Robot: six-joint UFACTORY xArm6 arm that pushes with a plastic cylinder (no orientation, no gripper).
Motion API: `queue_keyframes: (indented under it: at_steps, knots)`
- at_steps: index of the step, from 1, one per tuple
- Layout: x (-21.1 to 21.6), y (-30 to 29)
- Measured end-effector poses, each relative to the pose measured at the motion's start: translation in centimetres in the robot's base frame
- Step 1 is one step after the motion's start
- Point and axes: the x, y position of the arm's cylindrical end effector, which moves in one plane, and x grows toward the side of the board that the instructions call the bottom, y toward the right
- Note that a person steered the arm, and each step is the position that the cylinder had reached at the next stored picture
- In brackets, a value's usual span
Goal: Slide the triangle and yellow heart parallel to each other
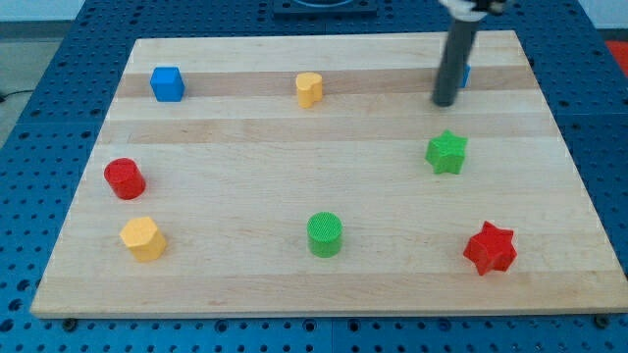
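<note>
Camera view showed our tip (444, 102) bare and holding nothing, just beside a mostly hidden blue block (464, 75), likely the triangle. The yellow heart (309, 88) sat well apart leftward; we judged a slow, centred push best.

Bright, even overhead light, no hard glare on the wooden board (245, 196). Shadows are short and soft, hugging each block's base. Rod is motion-blurred near the board's top right corner; my tip (444, 102) reads soft-edged, and the blue piece (464, 75) behind it is mostly hidden. Overall focus slightly soft, mild compression. Board edges look straight, no obvious distortion.
</note>
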Motion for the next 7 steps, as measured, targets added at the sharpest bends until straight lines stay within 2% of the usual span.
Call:
queue_keyframes:
  at_steps: [1,2,3,7]
  knots:
    - [0.8,-8.2]
    - [3.4,-12.5]
    - [2.5,-15.5]
    - [-3.0,-15.6]
